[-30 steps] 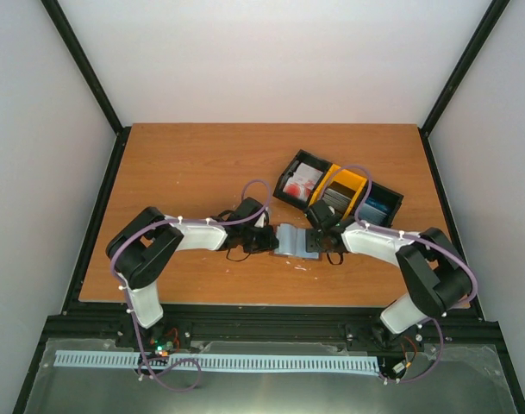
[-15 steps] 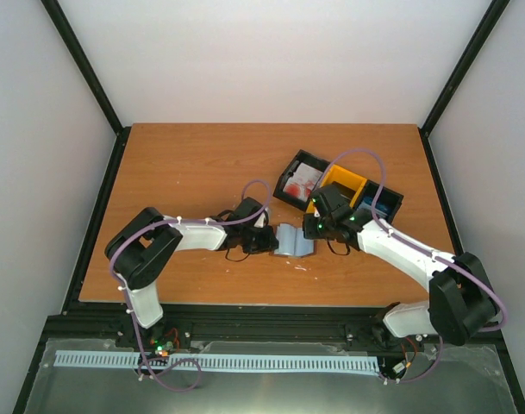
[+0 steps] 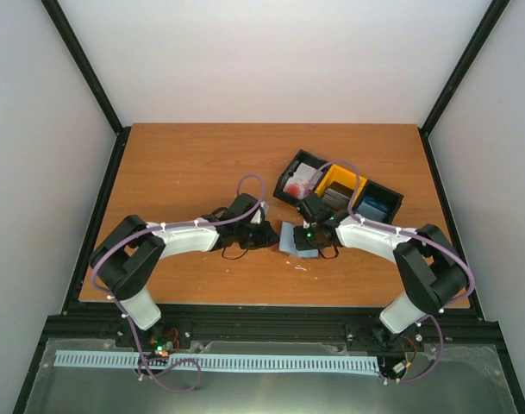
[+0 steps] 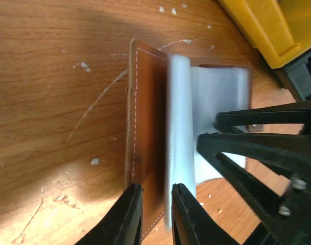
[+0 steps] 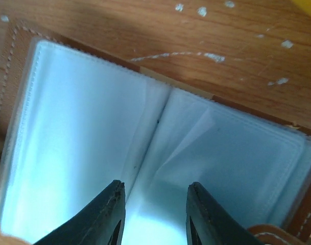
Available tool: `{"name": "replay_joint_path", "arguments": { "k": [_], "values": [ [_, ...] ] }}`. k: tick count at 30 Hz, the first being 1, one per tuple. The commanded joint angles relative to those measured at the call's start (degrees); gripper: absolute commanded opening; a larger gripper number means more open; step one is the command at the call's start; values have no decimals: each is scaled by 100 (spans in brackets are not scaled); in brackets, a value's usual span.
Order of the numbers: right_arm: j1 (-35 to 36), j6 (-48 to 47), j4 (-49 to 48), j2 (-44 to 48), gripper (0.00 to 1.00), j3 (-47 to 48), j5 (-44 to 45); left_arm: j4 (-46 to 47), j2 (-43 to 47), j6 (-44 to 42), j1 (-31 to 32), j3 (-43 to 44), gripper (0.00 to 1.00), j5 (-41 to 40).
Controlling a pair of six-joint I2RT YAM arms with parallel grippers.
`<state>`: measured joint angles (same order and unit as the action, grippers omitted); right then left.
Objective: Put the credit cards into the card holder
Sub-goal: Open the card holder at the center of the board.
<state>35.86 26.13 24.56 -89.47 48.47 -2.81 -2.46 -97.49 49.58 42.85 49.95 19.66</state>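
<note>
Left pincer (image 4: 155, 190) part open at the card holder (image 4: 145, 112) brown flap. Right pincer (image 5: 154, 190) spread apart, tips over the pale lining. Card holder lies open on worktop (image 3: 176, 164) between both arms. Credit cards (image 3: 303, 180) sit in bins (image 3: 396, 199) just beyond.

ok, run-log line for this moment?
left jaws: part open at flap of brown leather bifold card holder | right jaws: open over its pale lining, empty | small plastic credit cards: in the black and yellow bins

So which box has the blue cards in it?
The black bin at the right end, next to the yellow bin. The left bin holds white-and-red cards.
</note>
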Motion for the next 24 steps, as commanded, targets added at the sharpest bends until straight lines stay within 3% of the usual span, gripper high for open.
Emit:
{"name": "replay_joint_path", "arguments": {
  "k": [1, 11, 19, 24],
  "values": [
    [230, -10, 34, -133, 35, 181, 382, 52, 289, -73, -15, -101, 18, -83],
    [465, 139, 266, -781, 46, 357, 764, 264, 817, 165, -8, -504, 18, -675],
    [519, 195, 206, -1412, 56, 176, 760, 969, 1062, -20, -15, -861, 21, -169],
    [527, 260, 504, -1647, 57, 144, 1375, 1027, 873, 65, -14, -841, 20, -232]
  ]
}}
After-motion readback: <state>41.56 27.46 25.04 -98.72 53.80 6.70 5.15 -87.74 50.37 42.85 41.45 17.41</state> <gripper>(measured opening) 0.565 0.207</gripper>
